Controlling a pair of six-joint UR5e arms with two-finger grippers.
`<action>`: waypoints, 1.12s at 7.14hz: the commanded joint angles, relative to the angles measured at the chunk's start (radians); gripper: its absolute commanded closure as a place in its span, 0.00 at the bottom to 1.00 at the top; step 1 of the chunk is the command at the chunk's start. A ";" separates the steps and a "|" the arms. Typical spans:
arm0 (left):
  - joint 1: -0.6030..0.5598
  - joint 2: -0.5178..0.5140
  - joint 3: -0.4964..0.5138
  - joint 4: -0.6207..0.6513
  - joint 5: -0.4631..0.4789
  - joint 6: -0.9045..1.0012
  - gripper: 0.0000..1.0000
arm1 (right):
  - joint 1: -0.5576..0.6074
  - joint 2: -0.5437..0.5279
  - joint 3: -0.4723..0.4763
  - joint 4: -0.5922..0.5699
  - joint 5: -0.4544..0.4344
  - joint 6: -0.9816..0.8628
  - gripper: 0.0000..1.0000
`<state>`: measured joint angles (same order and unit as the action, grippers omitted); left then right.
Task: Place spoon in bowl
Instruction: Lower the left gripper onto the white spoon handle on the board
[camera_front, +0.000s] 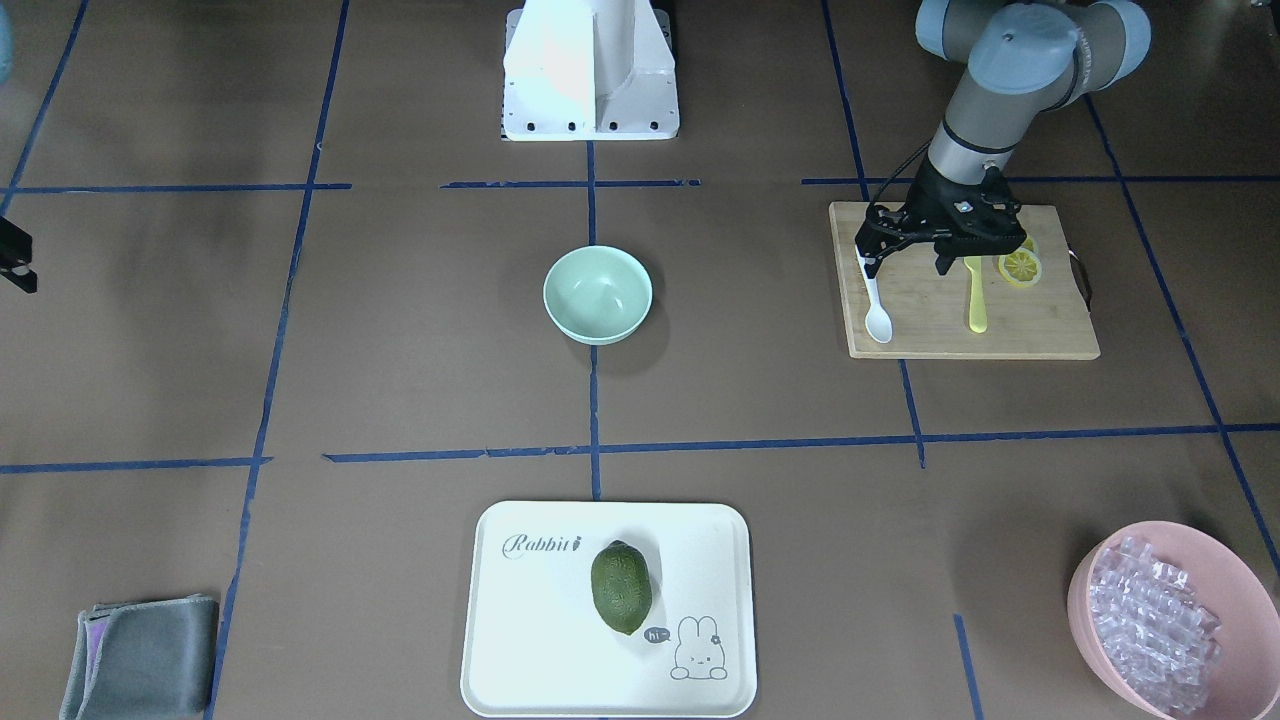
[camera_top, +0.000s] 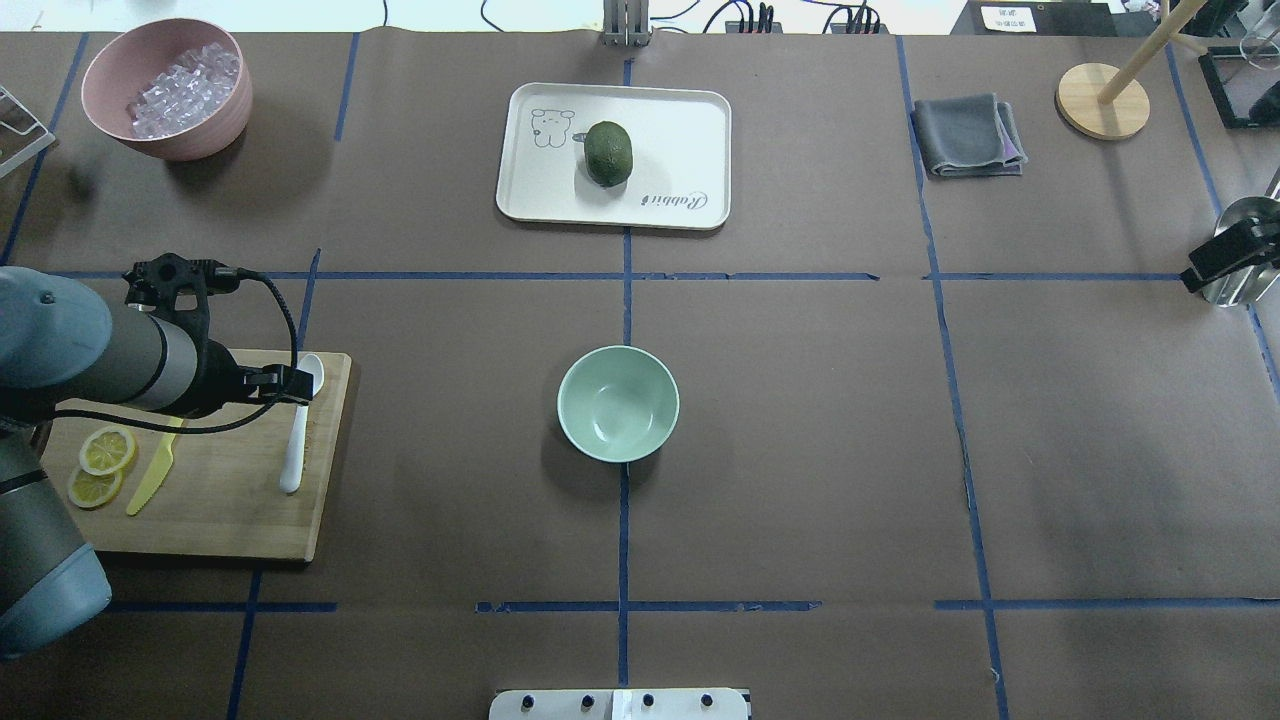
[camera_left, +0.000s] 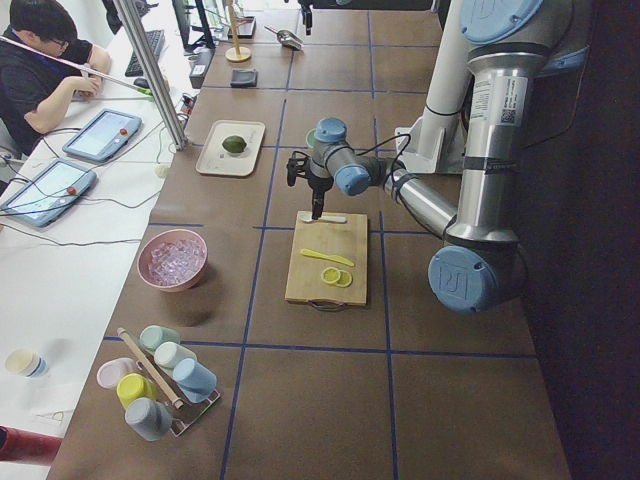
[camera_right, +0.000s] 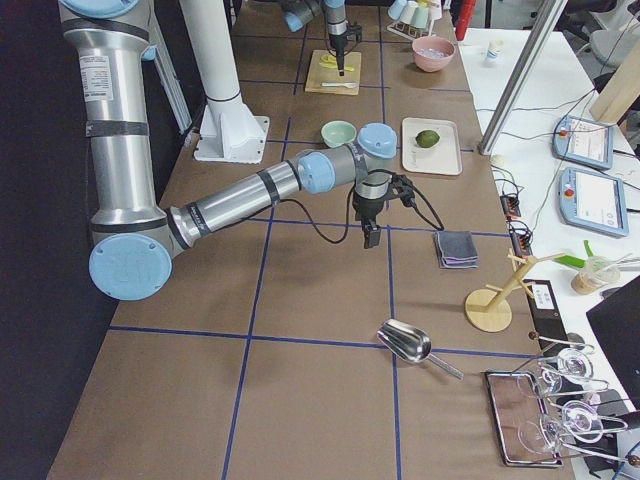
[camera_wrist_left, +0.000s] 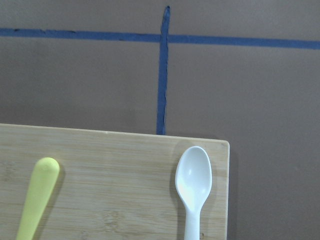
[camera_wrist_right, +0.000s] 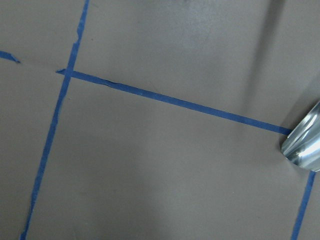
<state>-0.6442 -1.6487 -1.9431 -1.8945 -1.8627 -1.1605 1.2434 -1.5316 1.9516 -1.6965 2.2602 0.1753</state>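
The white spoon (camera_front: 877, 318) lies on the wooden cutting board (camera_front: 1040, 330), its scoop pointing away from the robot. It also shows in the overhead view (camera_top: 294, 450) and the left wrist view (camera_wrist_left: 193, 180). My left gripper (camera_front: 905, 264) hangs open just above the board, with one finger by the spoon's handle and nothing held. The mint-green bowl (camera_front: 597, 294) stands empty at the table's middle, well apart from the board (camera_top: 617, 402). My right gripper (camera_top: 1228, 258) is at the far table edge, above a metal scoop (camera_wrist_right: 305, 142); it is open.
A yellow-green knife (camera_front: 976, 298) and lemon slices (camera_front: 1020, 266) lie on the board beside the spoon. A white tray (camera_front: 520, 620) holds an avocado (camera_front: 620, 587). A pink bowl of clear ice-like pieces (camera_front: 1170, 615) and a grey cloth (camera_front: 140, 655) are further off.
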 joint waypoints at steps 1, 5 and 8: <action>0.021 -0.057 0.070 -0.018 0.011 -0.015 0.06 | 0.031 -0.035 0.000 0.000 0.012 -0.045 0.00; 0.021 -0.049 0.084 -0.018 0.007 -0.011 0.18 | 0.031 -0.032 0.000 0.000 0.012 -0.036 0.00; 0.021 -0.059 0.105 -0.020 0.000 -0.011 0.25 | 0.031 -0.032 0.000 0.000 0.010 -0.033 0.00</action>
<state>-0.6228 -1.7039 -1.8438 -1.9142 -1.8603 -1.1720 1.2747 -1.5638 1.9516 -1.6966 2.2715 0.1412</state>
